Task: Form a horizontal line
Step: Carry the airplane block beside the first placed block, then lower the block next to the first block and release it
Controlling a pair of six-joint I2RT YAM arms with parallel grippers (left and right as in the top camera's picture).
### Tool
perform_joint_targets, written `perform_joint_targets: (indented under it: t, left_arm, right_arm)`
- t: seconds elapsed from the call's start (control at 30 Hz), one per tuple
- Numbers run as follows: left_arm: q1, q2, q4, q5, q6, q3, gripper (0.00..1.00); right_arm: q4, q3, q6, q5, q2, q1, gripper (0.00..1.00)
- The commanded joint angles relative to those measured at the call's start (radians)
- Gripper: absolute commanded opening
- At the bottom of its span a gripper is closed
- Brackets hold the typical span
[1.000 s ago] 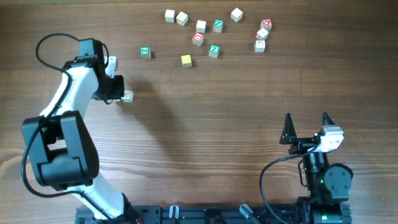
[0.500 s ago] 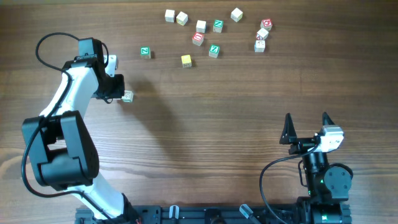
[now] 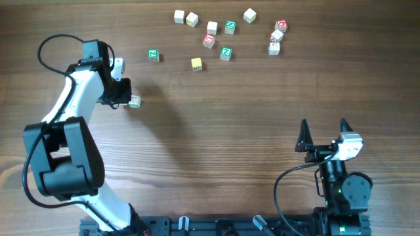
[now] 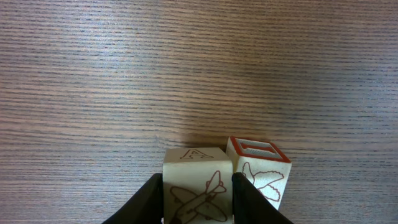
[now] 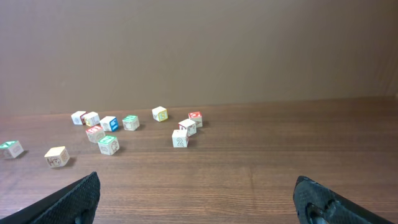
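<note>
My left gripper is partly open around a pale wooden cube with an airplane drawing and a letter A on top, down on the table at the left. A second pale cube with a red-framed top and a bird drawing stands right beside it on its right, side by side in a short row. From overhead only one pale cube shows at the fingertips; the rest is hidden under the gripper. No three-cube row shows in full. My right gripper is open and empty near the front right.
Several loose letter cubes lie scattered along the far edge: a green one, a yellow one, whitish ones, red ones. The same cluster shows in the right wrist view. The wooden table lies between the arms.
</note>
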State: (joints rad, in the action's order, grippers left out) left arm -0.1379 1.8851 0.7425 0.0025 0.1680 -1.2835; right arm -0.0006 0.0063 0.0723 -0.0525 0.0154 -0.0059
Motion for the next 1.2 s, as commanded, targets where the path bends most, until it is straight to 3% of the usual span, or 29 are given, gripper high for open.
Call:
perform_joint_targets:
  t: [0.0, 0.8, 0.93, 1.07, 1.17]
  left_arm:
    - [-0.006, 0.01, -0.003, 0.016, 0.012, 0.007, 0.33]
    - [-0.006, 0.01, -0.005, 0.016, 0.012, 0.007, 0.38]
    - [-0.006, 0.009, -0.054, 0.016, 0.0, 0.007, 0.4]
    - [-0.006, 0.009, -0.114, 0.016, -0.023, 0.007, 0.52]
    - [-0.006, 0.01, -0.14, 0.016, -0.023, 0.007, 0.48]
  right_arm:
    - [0.002, -0.001, -0.018, -0.015, -0.004, 0.005, 1.0]
    - [0.002, -0.001, -0.018, -0.015, -0.004, 0.005, 1.0]
    - [0.002, -0.001, -0.018, -0.015, -0.004, 0.005, 1.0]
    - [0.002, -0.001, -0.018, -0.015, -0.004, 0.005, 1.0]
    - [0.002, -0.001, -0.018, -0.015, -0.004, 0.005, 1.0]
